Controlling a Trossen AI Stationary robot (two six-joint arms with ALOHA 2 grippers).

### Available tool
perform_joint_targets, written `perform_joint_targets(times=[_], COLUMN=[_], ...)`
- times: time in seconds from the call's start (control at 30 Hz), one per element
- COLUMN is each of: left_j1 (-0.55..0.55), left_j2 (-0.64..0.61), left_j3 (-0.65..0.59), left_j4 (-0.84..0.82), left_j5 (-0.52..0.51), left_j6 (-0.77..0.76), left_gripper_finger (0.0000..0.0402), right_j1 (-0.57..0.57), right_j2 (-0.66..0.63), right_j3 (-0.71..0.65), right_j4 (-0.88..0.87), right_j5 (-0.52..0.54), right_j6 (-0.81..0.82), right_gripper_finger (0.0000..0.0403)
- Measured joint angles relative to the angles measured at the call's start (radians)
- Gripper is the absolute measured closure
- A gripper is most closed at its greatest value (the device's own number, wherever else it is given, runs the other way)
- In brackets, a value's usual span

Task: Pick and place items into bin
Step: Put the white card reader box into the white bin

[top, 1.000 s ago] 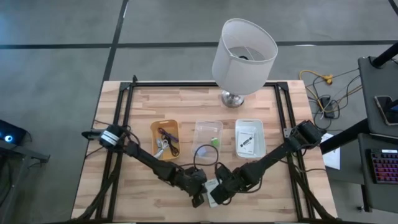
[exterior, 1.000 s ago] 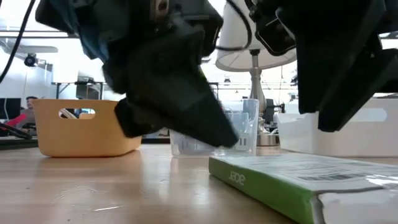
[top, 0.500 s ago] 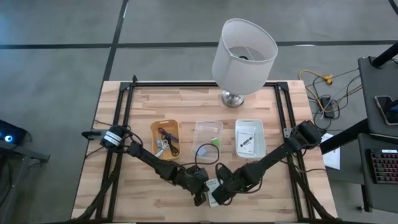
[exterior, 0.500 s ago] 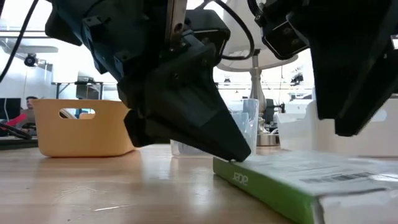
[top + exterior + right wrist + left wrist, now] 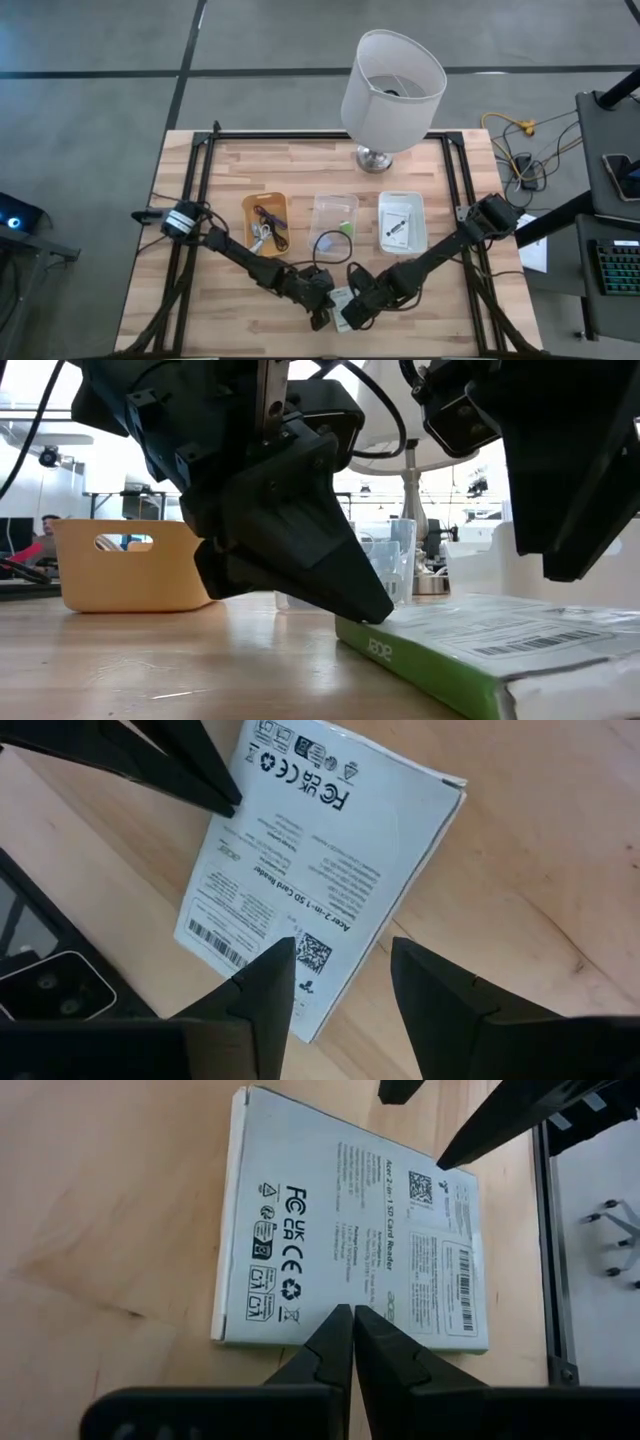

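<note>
A flat white card-reader box [image 5: 350, 1230] with a green side [image 5: 400, 652] lies on the table near its front edge, between my two grippers. My left gripper [image 5: 352, 1312] is shut, and its tips are at the box's left long edge. My right gripper [image 5: 340, 948] stands open above the box's right long edge [image 5: 375, 955]. One of its fingers [image 5: 270, 970] is over the printed top and the other [image 5: 420, 970] is over bare wood. In the low view this gripper [image 5: 570, 560] seems to hang clear of the box. My left gripper's shut fingertips [image 5: 372, 615] rest on the box's printed top right at its left long edge [image 5: 345, 1342]. They come slanting down from the table's left. The box lies flat on the table.
Three bins stand in a row behind the box: an orange one [image 5: 266, 222] holding cables, a clear one [image 5: 334, 218] and a white one [image 5: 402, 220]. A big white lamp [image 5: 392, 80] stands at the table's far edge. Black frame rails [image 5: 200, 200] run along both sides.
My left gripper, still shut, has sunk and come in toward the box. Its tips were clear of the box and are now on its left edge. The box lies where it was.
</note>
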Motion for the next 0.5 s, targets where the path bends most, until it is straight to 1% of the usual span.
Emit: perform_joint_targets(times=[0.13, 0.33, 0.5], left_j1=[-0.01, -0.016, -0.017], left_j2=[-0.002, -0.002, -0.002], left_j3=[-0.001, -0.003, -0.004], left_j4=[-0.028, -0.034, -0.035], left_j5=[0.0, 0.003, 0.004], left_j6=[-0.002, -0.002, -0.002], left_gripper_finger=[0.0402, 0.0402, 0.0402], right_j1=[-0.005, -0.025, -0.028], right_j2=[0.0, 0.0, 0.0], right_j3=[-0.012, -0.084, -0.093], right_j4=[0.018, 0.189, 0.214], right_j5=[0.0, -0.018, -0.019], right_j6=[0.0, 0.012, 0.005], right_gripper_finger=[0.025, 0.025, 0.0246])
